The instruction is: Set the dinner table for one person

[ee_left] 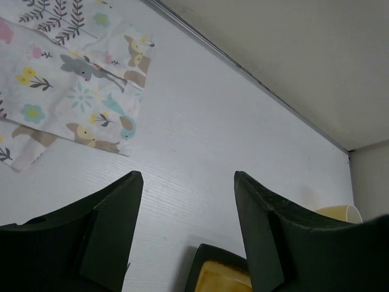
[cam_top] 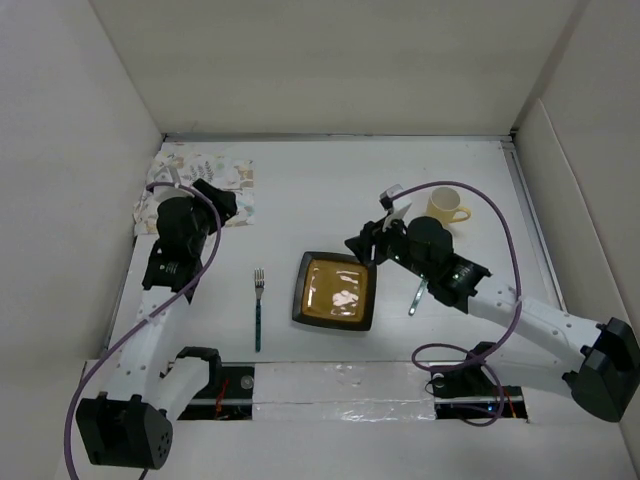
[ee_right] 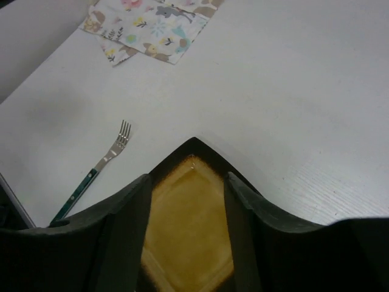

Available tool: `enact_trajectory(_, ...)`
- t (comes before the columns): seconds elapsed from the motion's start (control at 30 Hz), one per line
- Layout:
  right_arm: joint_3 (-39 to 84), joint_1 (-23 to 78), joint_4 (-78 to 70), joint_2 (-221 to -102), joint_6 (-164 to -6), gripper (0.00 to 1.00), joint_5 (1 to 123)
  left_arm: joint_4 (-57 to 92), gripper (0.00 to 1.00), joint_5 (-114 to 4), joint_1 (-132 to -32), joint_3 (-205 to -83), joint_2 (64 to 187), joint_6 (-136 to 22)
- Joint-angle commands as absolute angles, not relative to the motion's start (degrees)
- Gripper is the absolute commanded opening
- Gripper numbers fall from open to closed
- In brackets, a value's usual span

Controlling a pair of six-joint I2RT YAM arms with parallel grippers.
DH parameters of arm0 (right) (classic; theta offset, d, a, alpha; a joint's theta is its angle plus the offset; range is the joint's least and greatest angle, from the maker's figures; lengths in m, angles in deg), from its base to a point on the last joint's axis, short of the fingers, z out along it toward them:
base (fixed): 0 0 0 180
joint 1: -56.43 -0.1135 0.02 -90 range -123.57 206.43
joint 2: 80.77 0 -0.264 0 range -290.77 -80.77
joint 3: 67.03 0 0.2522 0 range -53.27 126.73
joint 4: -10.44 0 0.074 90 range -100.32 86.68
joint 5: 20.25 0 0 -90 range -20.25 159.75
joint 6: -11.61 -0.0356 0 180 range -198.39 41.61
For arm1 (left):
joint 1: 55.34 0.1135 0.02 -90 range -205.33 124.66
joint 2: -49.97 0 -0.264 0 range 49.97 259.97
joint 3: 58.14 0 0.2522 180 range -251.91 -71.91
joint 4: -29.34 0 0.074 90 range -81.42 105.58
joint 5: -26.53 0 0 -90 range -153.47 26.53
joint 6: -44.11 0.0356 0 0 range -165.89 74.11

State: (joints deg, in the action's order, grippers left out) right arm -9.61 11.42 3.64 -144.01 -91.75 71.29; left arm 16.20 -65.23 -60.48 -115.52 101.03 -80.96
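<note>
dinner table | on it: placemat, fork, plate, mug, utensil

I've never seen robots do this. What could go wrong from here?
1. The right gripper is open over a corner of the plate; a pinch on that thin rim might slip or tip it.
2. A utensil lies partly under the right arm, with the yellow mug close by; a swing could knock either.
3. The placemat lies off in the far left corner; the open left gripper may bunch it when dragging.
</note>
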Motion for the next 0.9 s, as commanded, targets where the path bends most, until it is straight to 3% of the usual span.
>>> enact_trajectory(0.0,-9.8,10.8,8.9,-141.3,-92.9,0.53,71.6,22.2,0.59,-65.0,-60.3,-114.4,101.5,-83.6)
enact_trajectory(0.03,-10.3,10.8,9.4,-141.1,-93.1,0.44,71.5,22.7,0.59,-65.6,-60.3,-114.4,102.0,-83.9)
enact_trajectory(0.07,-10.7,10.8,10.0,-141.2,-93.7,0.19,71.3,23.7,0.58,-65.9,-60.3,-114.8,103.7,-83.9)
enact_trajectory(0.1,-11.2,10.8,10.7,-141.2,-94.1,0.09,71.0,24.0,0.58,-67.4,-60.3,-115.1,104.7,-83.4)
enact_trajectory(0.13,-11.0,10.8,9.7,-141.7,-94.3,0.03,70.4,24.2,0.51,-68.4,-60.3,-115.9,105.8,-83.2)
enact_trajectory(0.2,-10.5,10.8,8.9,-141.9,-94.1,0.0,70.2,23.9,0.39,-71.9,-60.9,-117.3,110.1,-82.0)
enact_trajectory(0.23,-11.2,10.8,9.9,-142.1,-94.1,0.0,70.2,23.1,0.16,-72.6,-60.9,-118.1,111.5,-81.6)
enact_trajectory(0.27,-11.7,10.8,10.6,-142.2,-94.6,0.0,68.4,23.0,0.07,-73.0,-60.9,-119.4,114.7,-81.0)
enact_trajectory(0.33,-12.5,10.3,11.8,-142.4,-94.9,0.0,67.8,23.0,0.0,-75.1,-60.9,-120.1,117.9,-80.5)
enact_trajectory(0.4,-12.8,10.3,12.3,-142.9,-95.0,0.0,67.6,22.8,0.01,-77.6,-60.9,-121.7,123.5,-79.6)
enact_trajectory(0.43,-12.4,9.8,11.4,-143.3,-95.2,0.0,67.7,20.1,0.15,-77.2,-60.9,-125.7,130.1,-78.1)
enact_trajectory(0.47,-12.4,9.8,11.4,-143.3,-95.2,0.0,67.7,20.1,0.15,-77.2,-60.9,-125.7,130.2,-78.1)
enact_trajectory(0.6,-13.2,9.8,11.4,-142.4,-95.1,0.0,68.6,18.0,0.36,-75.6,-60.9,-131.3,140.0,-76.7)
enact_trajectory(0.77,-13.3,9.2,11.2,-142.2,-95.0,0.01,69.2,13.7,0.41,-75.7,-61.5,-139.6,149.9,-73.6)
enact_trajectory(0.87,-13.1,9.2,11.1,-142.7,-95.2,0.09,68.9,10.5,0.46,-76.7,-62.0,-144.7,155.4,-71.6)
